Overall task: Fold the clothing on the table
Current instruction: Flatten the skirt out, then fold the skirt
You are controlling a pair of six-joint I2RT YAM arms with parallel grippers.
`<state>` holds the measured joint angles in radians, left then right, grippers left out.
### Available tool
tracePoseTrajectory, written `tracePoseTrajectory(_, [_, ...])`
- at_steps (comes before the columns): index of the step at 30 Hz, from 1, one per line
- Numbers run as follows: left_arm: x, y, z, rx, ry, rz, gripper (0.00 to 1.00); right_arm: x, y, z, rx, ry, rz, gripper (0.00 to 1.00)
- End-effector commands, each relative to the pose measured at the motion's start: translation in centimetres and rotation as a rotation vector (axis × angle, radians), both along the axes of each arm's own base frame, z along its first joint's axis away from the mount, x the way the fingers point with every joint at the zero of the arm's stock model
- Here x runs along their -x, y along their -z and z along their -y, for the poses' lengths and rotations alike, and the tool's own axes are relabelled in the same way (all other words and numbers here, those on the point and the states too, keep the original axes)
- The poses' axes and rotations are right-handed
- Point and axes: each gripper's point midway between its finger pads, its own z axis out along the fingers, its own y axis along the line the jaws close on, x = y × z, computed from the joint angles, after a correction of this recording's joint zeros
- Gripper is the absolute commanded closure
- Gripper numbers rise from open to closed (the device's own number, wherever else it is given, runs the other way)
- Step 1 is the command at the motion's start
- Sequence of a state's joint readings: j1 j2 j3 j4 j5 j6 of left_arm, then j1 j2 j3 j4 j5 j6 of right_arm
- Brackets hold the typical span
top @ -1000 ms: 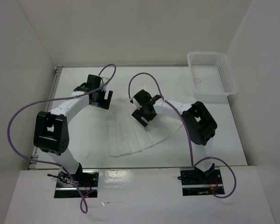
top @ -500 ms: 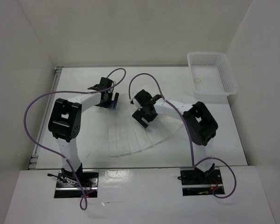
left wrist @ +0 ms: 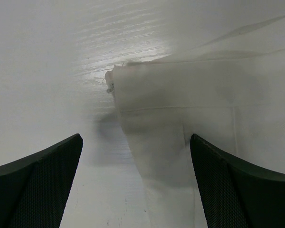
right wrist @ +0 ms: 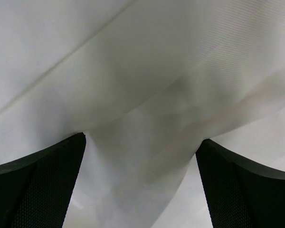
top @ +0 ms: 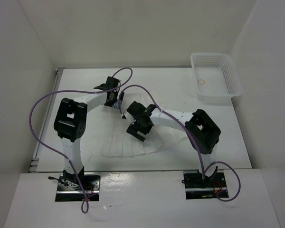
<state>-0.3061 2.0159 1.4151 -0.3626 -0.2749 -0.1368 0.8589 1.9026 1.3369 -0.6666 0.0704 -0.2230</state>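
The clothing (top: 121,147) is a white pleated fan of thin fabric lying on the table (top: 218,137) between the two arms. My left gripper (top: 117,104) is open at its narrow far end. In the left wrist view a corner of the clothing (left wrist: 171,109) lies on the tabletop between the wide-apart fingers of the left gripper (left wrist: 135,137). My right gripper (top: 134,131) is low over the upper middle of the garment. It is open too, and rumpled fabric (right wrist: 147,109) fills the gap of the right gripper (right wrist: 141,140). Neither gripper holds anything.
A white mesh basket (top: 229,71) with a small ring (top: 203,81) inside stands at the back right corner. White walls close in the table on three sides, and a metal rail (top: 38,152) runs along the left edge. Purple cables arc over both arms.
My left arm has swung right to the garment's narrow end. The right gripper has moved left and nearer over the fabric, and the clothing's outline has shifted left with it.
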Motion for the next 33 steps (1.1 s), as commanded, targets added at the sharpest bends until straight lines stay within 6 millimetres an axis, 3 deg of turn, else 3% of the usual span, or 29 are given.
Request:
tracePoseTrajectory(1, [-0.5, 0.2, 0.5, 0.001, -0.009, 0.006, 0.0, 1.3, 0.4, 0.1, 0.016, -0.033, -0.036, 0.01])
tracePoseTrajectory(4, [-0.5, 0.2, 0.5, 0.001, -0.009, 0.006, 0.0, 2.1, 1.7, -0.2, 0.027, -0.05, -0.079, 0.01])
tracePoseTrajectory(9, [-0.1, 0.0, 0.4, -0.002, -0.009, -0.005, 0.0, 2.3, 1.5, -0.2, 0.042, -0.066, -0.077, 0.01])
tracePoseTrajectory(11, [0.3, -1.2, -0.2, -0.002, -0.018, -0.003, 0.0, 1.8, -0.6, -0.1, 0.027, -0.058, -0.029, 0.01])
tracePoseTrajectory(12, [0.5, -2.9, 0.0, 0.016, -0.011, 0.015, 0.0, 1.2, -2.7, -0.7, -0.017, -0.069, 0.014, 0.01])
tracePoseTrajectory(13, [0.7, -2.8, -0.8, 0.012, -0.027, 0.002, 0.0, 1.3, -3.0, -0.7, -0.014, -0.069, 0.012, 0.01])
tracePoseTrajectory(15, [0.9, -6.1, -1.3, 0.046, -0.021, 0.05, 0.0, 0.7, -6.9, -0.9, -0.065, -0.073, 0.073, 0.01])
tracePoseTrajectory(16, [1.2, -8.8, -1.8, 0.06, -0.018, 0.086, 0.0, 0.8, -8.2, -1.1, -0.089, -0.077, 0.083, 0.01])
tracePoseTrajectory(18, [1.5, -11.4, -1.8, 0.093, 0.005, 0.121, 0.0, 0.8, -11.8, -1.3, -0.142, -0.103, 0.126, 0.01])
tracePoseTrajectory(19, [1.9, -13.5, -2.2, 0.107, 0.014, 0.157, 0.0, 0.9, -12.8, -1.5, -0.164, -0.107, 0.134, 0.01])
tracePoseTrajectory(21, [2.3, -15.4, -1.8, 0.17, 0.053, 0.19, 0.0, 0.8, -14.9, -1.4, -0.196, -0.135, 0.181, 0.01])
tracePoseTrajectory(23, [2.6, -15.2, -2.1, 0.202, 0.094, 0.197, 0.0, -0.6, -15.9, -0.9, -0.214, -0.115, 0.243, 0.01])
tracePoseTrajectory(26, [1.9, -13.4, -2.7, 0.239, 0.126, 0.169, 0.18, -2.6, -15.8, 0.1, -0.233, -0.092, 0.295, 0.06])
tracePoseTrajectory(27, [1.7, -12.8, -1.9, 0.291, 0.157, 0.153, 0.24, -3.7, -15.1, 1.0, -0.23, -0.067, 0.284, 0.11])
tracePoseTrajectory(28, [1.4, -10.8, -1.8, 0.309, 0.174, 0.109, 0.32, -4.3, -14.7, 1.6, -0.228, -0.06, 0.282, 0.11])
tracePoseTrajectory(30, [0.7, -10.1, -0.7, 0.384, 0.227, 0.075, 0.34, -5.8, -13.9, 3.0, -0.236, -0.014, 0.265, 0.14])
tracePoseTrajectory(31, [0.2, -8.3, -0.7, 0.415, 0.238, 0.033, 0.34, -6.3, -13.5, 3.1, -0.244, -0.005, 0.257, 0.14])
tracePoseTrajectory(33, [0.2, -7.2, -0.8, 0.489, 0.241, -0.026, 0.33, -6.9, -12.9, 3.9, -0.256, 0.016, 0.251, 0.14])
